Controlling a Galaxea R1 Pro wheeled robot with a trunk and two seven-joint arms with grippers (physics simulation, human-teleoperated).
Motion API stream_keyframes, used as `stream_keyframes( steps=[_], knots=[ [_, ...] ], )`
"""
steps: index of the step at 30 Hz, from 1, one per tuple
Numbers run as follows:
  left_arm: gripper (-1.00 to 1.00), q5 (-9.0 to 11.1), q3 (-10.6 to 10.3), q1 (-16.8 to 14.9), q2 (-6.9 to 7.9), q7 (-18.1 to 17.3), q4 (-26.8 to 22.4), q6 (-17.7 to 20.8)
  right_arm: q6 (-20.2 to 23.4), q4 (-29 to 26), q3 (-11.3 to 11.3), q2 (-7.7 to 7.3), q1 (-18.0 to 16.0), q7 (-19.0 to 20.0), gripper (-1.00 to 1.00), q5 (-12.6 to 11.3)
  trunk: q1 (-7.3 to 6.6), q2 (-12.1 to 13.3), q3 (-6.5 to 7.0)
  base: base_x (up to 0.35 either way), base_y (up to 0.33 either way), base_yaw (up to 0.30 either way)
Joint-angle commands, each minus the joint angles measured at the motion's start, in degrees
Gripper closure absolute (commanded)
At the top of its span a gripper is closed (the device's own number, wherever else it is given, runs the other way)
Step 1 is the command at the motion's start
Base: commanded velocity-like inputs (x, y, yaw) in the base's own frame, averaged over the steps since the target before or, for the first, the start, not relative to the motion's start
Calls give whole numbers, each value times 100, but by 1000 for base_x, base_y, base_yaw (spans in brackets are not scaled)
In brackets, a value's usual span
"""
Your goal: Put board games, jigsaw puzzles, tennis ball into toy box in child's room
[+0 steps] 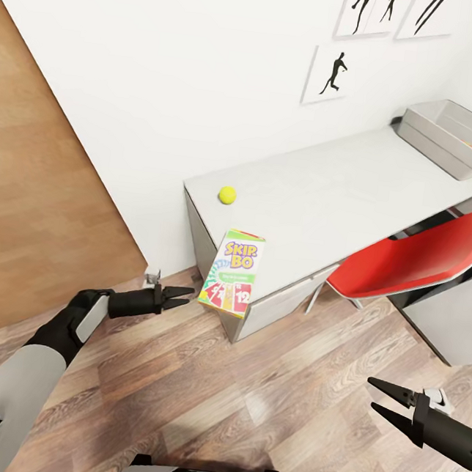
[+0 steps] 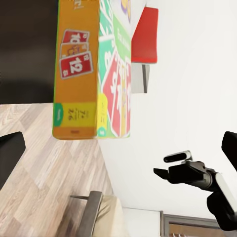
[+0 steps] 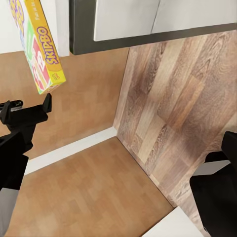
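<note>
The SKIP-BO box (image 1: 233, 271) hangs over the near edge of the surface (image 1: 360, 185), tilted, its lower end w/ the red "12" card out past the edge and above the floor (image 1: 244, 407). The left hand (image 1: 180, 298) is just beside that lower end, on its left, fingers pointing at the box but apart from it; the fingers are spread wide and hold nothing. In the left wrist view the box (image 2: 94, 74) stands close in front of the camera, orange side and card pictures facing it. The right hand (image 1: 385, 400) is low over the floor, well apart from the box, fingers spread wide, also w/o anything between them. The tennis ball (image 1: 228, 194) lies on the surface near its left corner, just behind the box. The toy box (image 1: 455, 137) sits at the far right end, against the wall. The red chair (image 1: 417, 262) stands at the front of the surface, between box and toy box.
</note>
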Motion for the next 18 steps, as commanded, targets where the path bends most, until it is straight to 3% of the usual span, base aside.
stream_keyframes(
  steps=[1,18],
  knots=[
    [-100,23,-1,-2,6,-10,1,43,20,3,-5,-1,-3,58,-100,60,3,-9,-7,1,-1,-6],
    [-100,58,26,1,31,-32,1,70,20,9,-3,2,-3,50,-100,148,3,-9,-7,0,0,-1]
  ],
)
